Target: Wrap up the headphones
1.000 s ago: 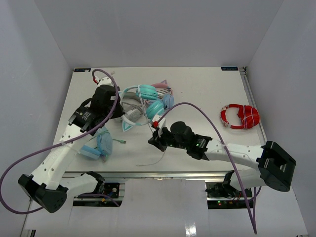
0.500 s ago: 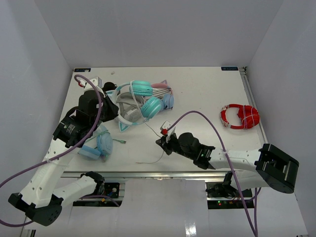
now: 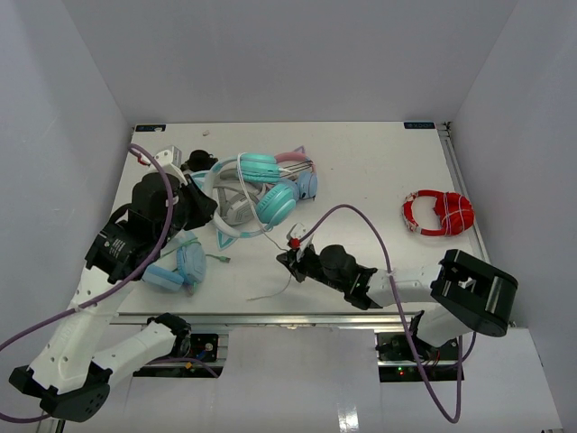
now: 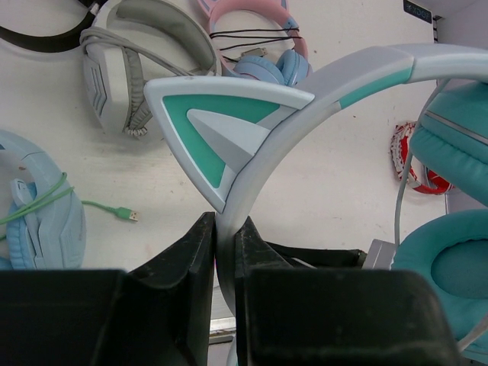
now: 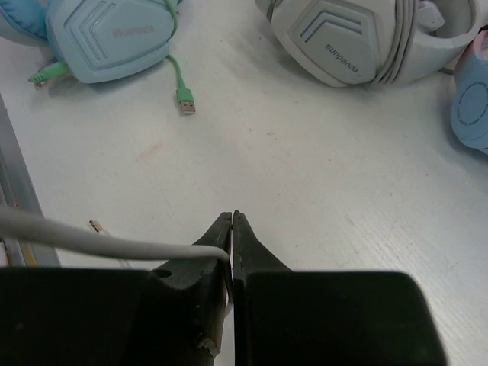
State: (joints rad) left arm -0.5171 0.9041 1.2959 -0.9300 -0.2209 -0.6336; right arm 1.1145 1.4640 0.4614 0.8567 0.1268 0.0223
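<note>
Over the worktop (image 3: 379,171), my L jaws clamp the headband (image 4: 366,82), R jaws pinch the cable (image 5: 91,240); I'd wind it taut & slow.

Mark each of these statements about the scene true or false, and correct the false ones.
1. The left gripper is shut on the headphones at their white headband. True.
2. The right gripper is open and empty. False: it is shut on the thin white cable.
3. A green USB plug lies on the table. True.
4. The red bundle lies near the table's left edge. False: it lies near the right edge.
</note>
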